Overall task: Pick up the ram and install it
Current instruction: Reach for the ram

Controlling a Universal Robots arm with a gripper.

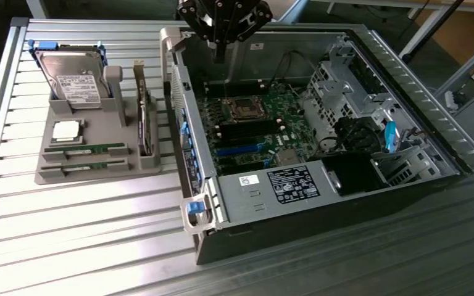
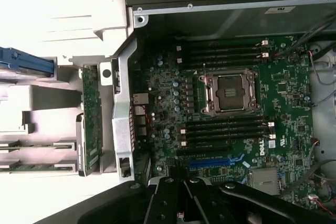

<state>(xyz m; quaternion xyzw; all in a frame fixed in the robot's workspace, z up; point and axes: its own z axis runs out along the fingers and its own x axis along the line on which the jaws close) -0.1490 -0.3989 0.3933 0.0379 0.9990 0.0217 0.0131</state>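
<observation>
Two rams, thin green sticks, lie flat in the grey holder [image 1: 97, 176] at the exterior view's left: one ram [image 1: 84, 150] behind, the other ram [image 1: 84, 165] in front. In the wrist view they show as ram [image 2: 37, 146] and ram [image 2: 37, 167]. My gripper [image 1: 219, 57] hangs above the back of the open computer case [image 1: 320, 203], well away from the holder. Its fingers are shut with nothing between them. The wrist view looks down past the gripper [image 2: 185, 182] onto the motherboard [image 2: 283, 87], with its dark memory slots [image 2: 226, 51] and empty CPU socket [image 2: 230, 92].
The holder also carries a hard drive [image 1: 74, 77], a square silver CPU chip [image 1: 66, 131] and an upright expansion card [image 1: 142, 117]. Inside the case are a power supply [image 1: 291, 184], cables and a drive cage [image 1: 344, 80]. Ribbed metal tabletop [image 1: 72, 246] lies in front.
</observation>
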